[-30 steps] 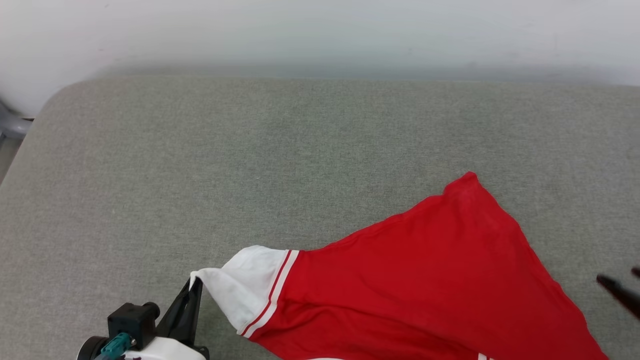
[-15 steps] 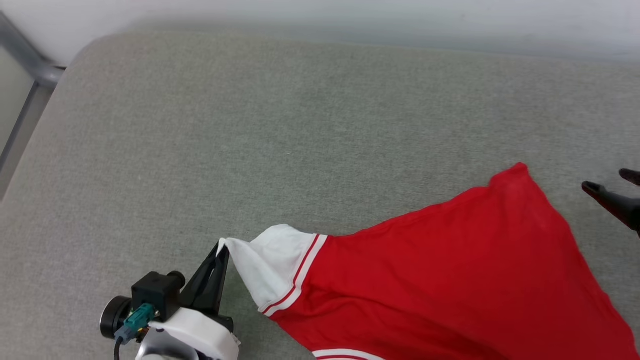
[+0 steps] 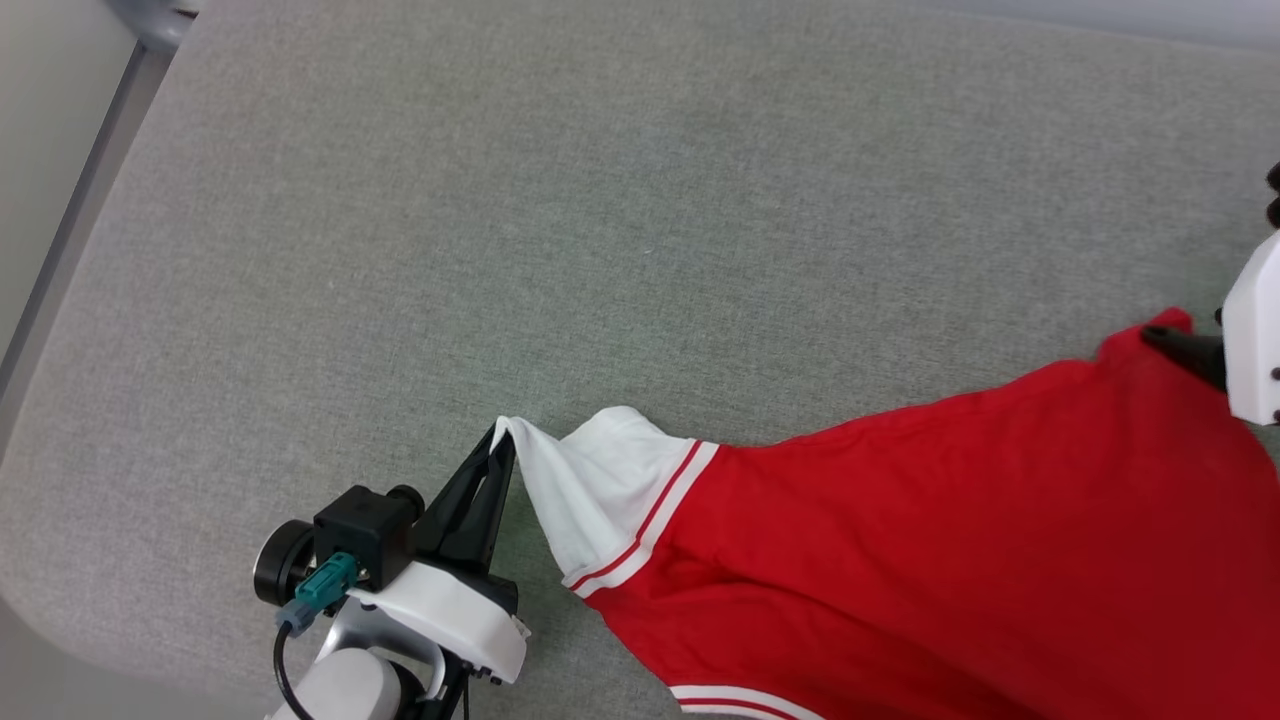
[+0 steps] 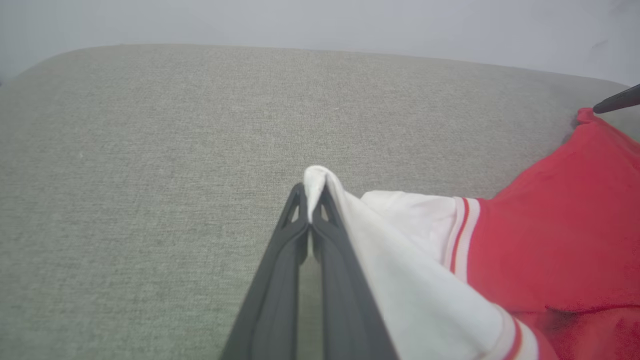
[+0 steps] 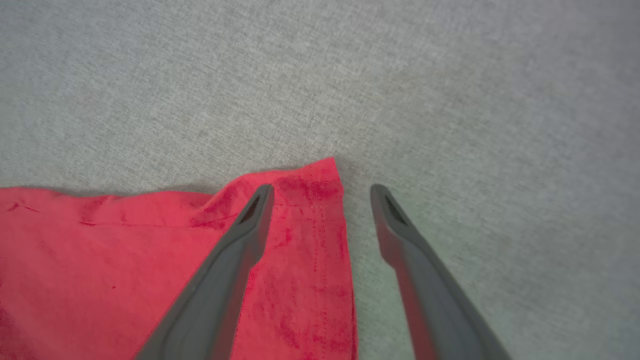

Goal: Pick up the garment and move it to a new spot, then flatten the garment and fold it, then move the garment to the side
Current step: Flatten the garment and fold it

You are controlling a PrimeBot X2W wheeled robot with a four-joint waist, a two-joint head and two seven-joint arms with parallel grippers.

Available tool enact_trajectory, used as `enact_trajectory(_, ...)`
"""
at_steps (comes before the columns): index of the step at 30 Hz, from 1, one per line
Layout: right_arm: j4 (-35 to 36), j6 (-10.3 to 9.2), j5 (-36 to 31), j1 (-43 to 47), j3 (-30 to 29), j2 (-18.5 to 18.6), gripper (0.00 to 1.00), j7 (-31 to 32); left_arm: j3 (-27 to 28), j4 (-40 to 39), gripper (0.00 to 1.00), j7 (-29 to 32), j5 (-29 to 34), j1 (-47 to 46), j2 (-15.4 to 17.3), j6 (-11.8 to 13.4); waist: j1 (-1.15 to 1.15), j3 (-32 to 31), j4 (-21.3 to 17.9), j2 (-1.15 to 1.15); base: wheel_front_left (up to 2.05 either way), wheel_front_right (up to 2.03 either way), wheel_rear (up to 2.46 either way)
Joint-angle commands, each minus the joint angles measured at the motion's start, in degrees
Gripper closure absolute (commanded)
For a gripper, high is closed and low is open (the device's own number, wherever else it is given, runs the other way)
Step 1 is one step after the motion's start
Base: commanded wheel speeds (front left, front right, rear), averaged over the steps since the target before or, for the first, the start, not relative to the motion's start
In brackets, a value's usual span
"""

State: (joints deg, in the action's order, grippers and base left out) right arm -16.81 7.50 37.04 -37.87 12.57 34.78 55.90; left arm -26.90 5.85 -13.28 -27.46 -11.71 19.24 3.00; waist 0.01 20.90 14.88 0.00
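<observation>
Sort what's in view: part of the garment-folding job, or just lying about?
Job:
- garment
- left tool, shut on its white sleeve
- right tool, open over its red corner

Just there:
- grey padded surface underneath
- metal rail beside it

There is one garment [image 3: 930, 540], a red jersey shirt, with one white short sleeve [image 3: 600, 480] in sight. It carries two bands of red-and-white striped trim [image 3: 645, 525], one at the sleeve seam and a second band [image 3: 740, 697] at the head view's bottom edge. There are two grippers, the left gripper [image 4: 311, 192] and the right gripper [image 5: 322, 192], each with two long dark fingers [image 5: 235, 260], four in all. The left wrist bears one black camera block [image 3: 365, 525] and one teal plug [image 3: 320, 585]. There is one grey, fabric-covered desk [image 3: 500, 200] and one grey metal rail [image 3: 85, 190].
</observation>
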Motion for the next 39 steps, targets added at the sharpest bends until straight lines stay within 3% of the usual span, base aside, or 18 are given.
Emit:
enact_trajectory(1,-1.0,-0.02,-0.2,-0.2,0.3,-0.5,0.0,-0.6,0.0,0.3,1.0,-0.3,0.1,-0.9,-0.3,-0.4,-0.01,1.2,1.0,0.0,0.0,0.0,0.0)
enact_trajectory(10,-7.4,0.06,1.3,4.9,5.7,-2.5,0.0,-3.7,-0.3,2.5,1.0,-1.1,0.3,-2.4,-1.2,-0.9,-0.01,1.9,1.7,0.0,0.0,0.0,0.0)
enact_trajectory(11,-7.1,0.06,1.4,4.5,6.1,-2.1,0.93,-4.7,-0.2,2.6,1.0,-1.0,0.3,-2.4,-1.1,-0.9,-0.01,1.7,1.5,0.0,0.0,0.0,0.0)
enact_trajectory(12,-7.1,0.06,1.6,3.9,6.3,-1.7,1.0,-5.5,-0.2,2.8,1.0,-1.1,0.3,-2.3,-1.0,-0.9,-0.01,1.5,1.3,0.0,0.0,0.0,0.0)
enact_trajectory(20,-5.8,-0.02,3.5,-0.7,9.7,0.5,1.0,-16.7,-0.1,3.3,1.0,-1.3,0.4,-1.0,-0.3,-0.8,-0.01,-3.5,-1.1,0.0,0.0,0.0,0.0)
enact_trajectory(29,-2.1,-0.03,7.2,1.8,14.1,3.1,1.0,-28.3,1.3,0.3,1.0,-0.4,0.4,-0.4,2.4,0.6,-0.01,-10.2,-4.2,0.0,0.0,0.0,0.0)
enact_trajectory(39,4.0,-0.03,6.8,3.8,11.7,4.3,1.0,-38.0,4.9,-5.8,1.0,1.6,0.5,-7.4,5.6,1.3,-0.01,-15.1,-8.5,0.0,0.0,0.0,0.0)
